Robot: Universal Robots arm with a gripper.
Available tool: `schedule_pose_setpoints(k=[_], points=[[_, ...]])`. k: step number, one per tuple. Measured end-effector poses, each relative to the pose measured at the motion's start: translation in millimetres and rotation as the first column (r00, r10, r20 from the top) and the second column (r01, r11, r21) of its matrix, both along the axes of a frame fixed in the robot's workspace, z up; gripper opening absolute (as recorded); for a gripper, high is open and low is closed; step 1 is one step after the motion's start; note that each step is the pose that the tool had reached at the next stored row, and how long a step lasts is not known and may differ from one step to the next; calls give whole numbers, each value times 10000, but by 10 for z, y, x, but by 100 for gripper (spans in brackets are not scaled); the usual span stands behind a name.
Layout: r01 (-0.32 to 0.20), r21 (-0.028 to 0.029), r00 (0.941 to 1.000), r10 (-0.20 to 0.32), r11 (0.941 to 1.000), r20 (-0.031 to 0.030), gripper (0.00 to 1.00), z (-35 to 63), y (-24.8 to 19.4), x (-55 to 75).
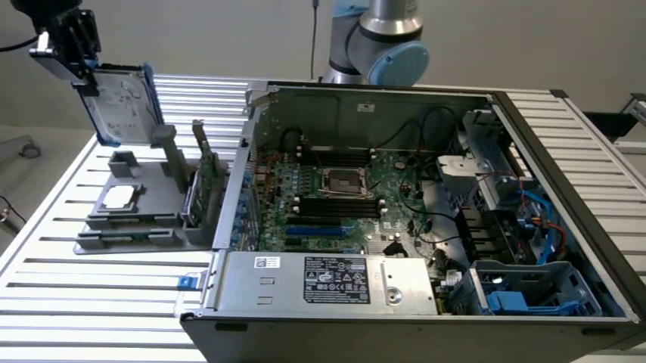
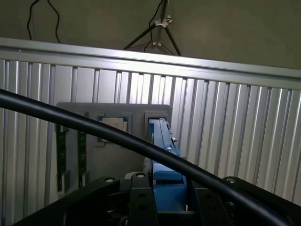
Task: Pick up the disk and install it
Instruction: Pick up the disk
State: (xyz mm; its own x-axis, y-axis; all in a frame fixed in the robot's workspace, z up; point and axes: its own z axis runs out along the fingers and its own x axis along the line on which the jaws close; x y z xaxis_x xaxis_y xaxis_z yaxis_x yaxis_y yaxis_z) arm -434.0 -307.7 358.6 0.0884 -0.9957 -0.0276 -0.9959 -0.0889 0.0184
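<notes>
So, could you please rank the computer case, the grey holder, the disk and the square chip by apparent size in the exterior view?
1. computer case, by far
2. grey holder
3. disk, raised and angled, so its gap to the holder is unsure
4. square chip, lying on the holder

The disk [image 1: 123, 102] (silver, blue-framed) hangs tilted, seemingly clear above the grey holder [image 1: 131, 215]

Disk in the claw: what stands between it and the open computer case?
In the exterior view, the grey holder's upright post and a green circuit card stand between the disk, gripped by the claw, and the case.
</notes>
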Motion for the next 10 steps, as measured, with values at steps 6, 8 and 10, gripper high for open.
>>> schedule_pose_setpoints(k=[6, 8, 10], points=[[-1, -1, 10000, 1, 10000, -2, 33, 171, 0, 0], [-3, 0, 10000, 3, 10000, 0, 33, 215, 0, 3], [-3, 0, 10000, 3, 10000, 0, 33, 255, -1, 16]])
